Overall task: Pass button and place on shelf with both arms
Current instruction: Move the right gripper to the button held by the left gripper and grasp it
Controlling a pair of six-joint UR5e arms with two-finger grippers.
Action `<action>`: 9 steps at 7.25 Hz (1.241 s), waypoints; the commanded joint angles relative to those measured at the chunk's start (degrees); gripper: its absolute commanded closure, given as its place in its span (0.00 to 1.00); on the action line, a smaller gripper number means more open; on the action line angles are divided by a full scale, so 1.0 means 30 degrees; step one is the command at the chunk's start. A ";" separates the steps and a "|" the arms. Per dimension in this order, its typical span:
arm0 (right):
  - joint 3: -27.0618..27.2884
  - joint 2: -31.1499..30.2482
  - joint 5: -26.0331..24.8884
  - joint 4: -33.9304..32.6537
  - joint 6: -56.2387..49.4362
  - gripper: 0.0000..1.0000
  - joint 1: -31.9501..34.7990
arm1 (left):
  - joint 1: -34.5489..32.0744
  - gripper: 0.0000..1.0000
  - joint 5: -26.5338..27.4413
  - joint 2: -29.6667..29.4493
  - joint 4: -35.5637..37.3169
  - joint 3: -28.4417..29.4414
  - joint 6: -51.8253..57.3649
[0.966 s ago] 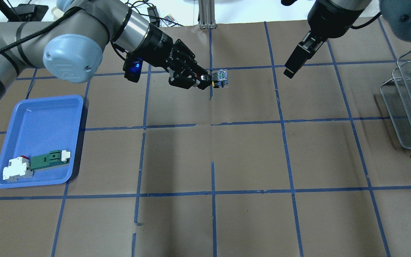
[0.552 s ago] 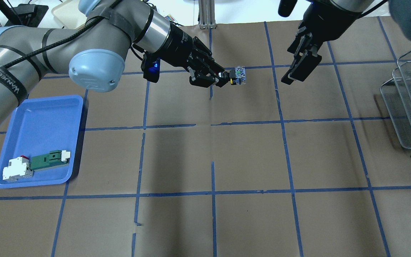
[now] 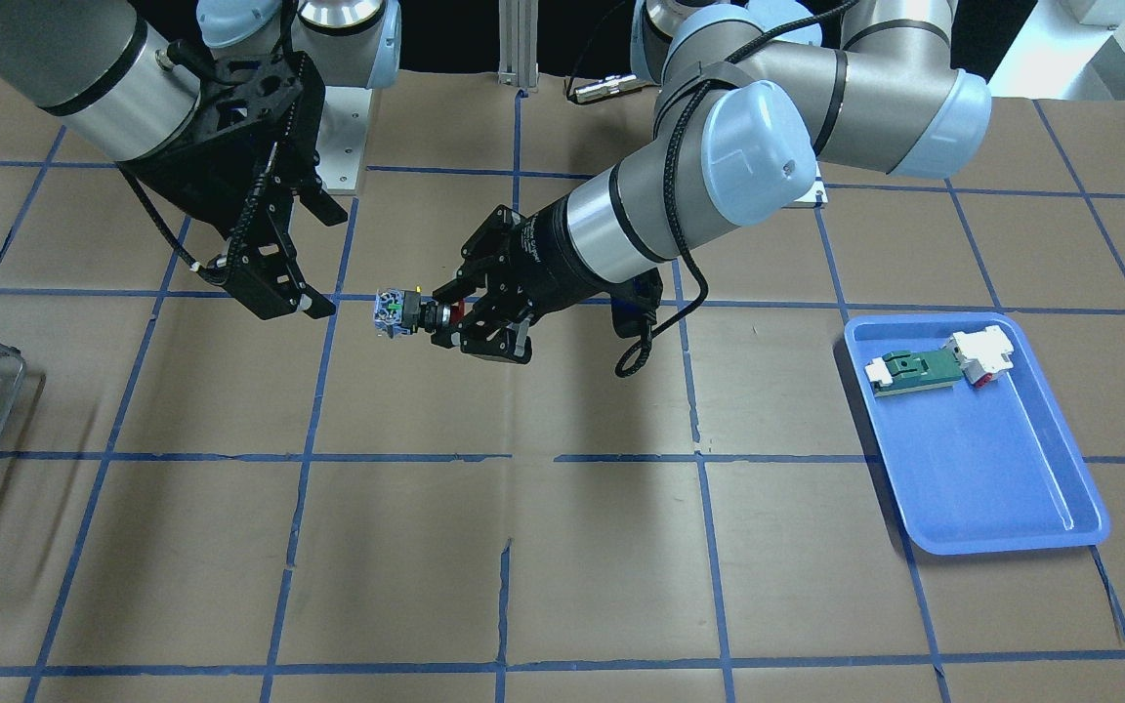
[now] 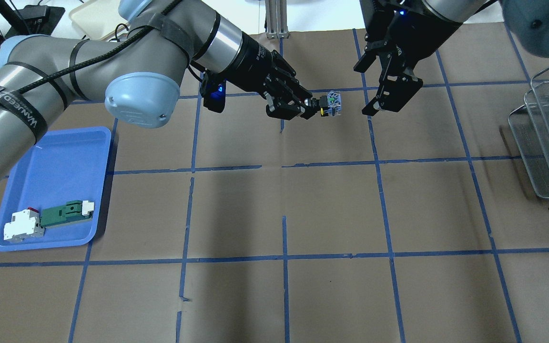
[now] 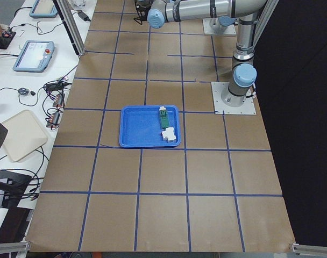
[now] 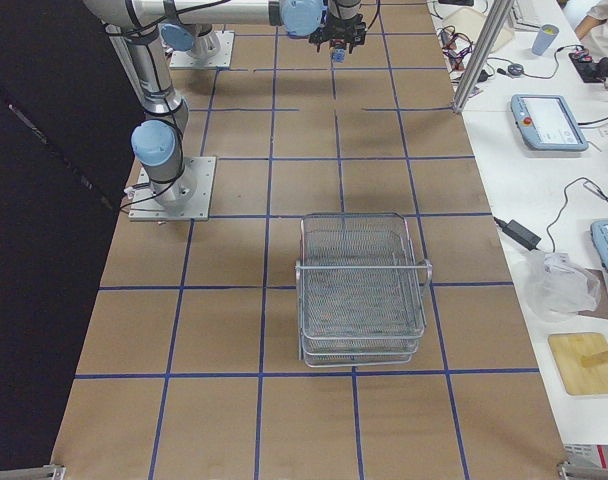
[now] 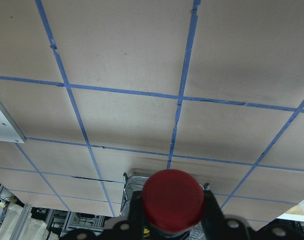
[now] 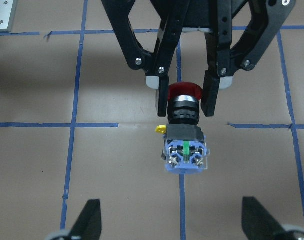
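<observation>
At the left edge of the overhead view, your left arm (image 4: 93, 62) ran out of frame at the shoulder. Below it, the blue tray (image 4: 55, 157) held a green-and-white connector (image 4: 67, 212) and a white part (image 4: 22, 228).

Toward the centre, the button (image 4: 329, 104) showed you only its black collar and blue-white block. The left gripper (image 4: 310, 107) covered most of its red cap there. At the far right the shelf (image 4: 548, 138) was cut off by the frame edge. You got it whole only in the exterior right view, standing on the table well apart from both grippers. In the left wrist view the red cap filled the lower middle and hid most of the shelf behind it. Both side views showed the grippers too small or cropped to judge.

As for pose, your left arm reached in from the upper left, its forearm angled down and rightward. Its gripper was clamped on the button, a finger on each side of the cap and collar. The button hung above the table near the upper centre, lying level with its block end toward the other gripper.

Your right arm (image 3: 55, 49) came down from the upper right. The right gripper (image 8: 174, 220) faced the block with its fingers spread wide and held nothing. It was near the block but clear of it.
</observation>
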 commanded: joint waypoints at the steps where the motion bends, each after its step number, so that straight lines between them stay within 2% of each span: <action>1: 0.0099 0.0337 0.0426 -0.0096 0.0720 0.00 0.0336 | -0.0381 1.00 -0.0019 -0.0016 0.0016 0.0058 -0.0370; 6: 0.0304 0.1247 0.0751 -0.0330 0.1167 0.00 0.0456 | -0.0441 1.00 -0.0048 0.0101 0.0163 0.0059 -0.0431; 9: 0.0333 0.1276 0.0751 -0.0301 0.1196 0.08 0.1098 | -0.0441 1.00 -0.0048 0.0248 0.0192 0.0088 -0.0431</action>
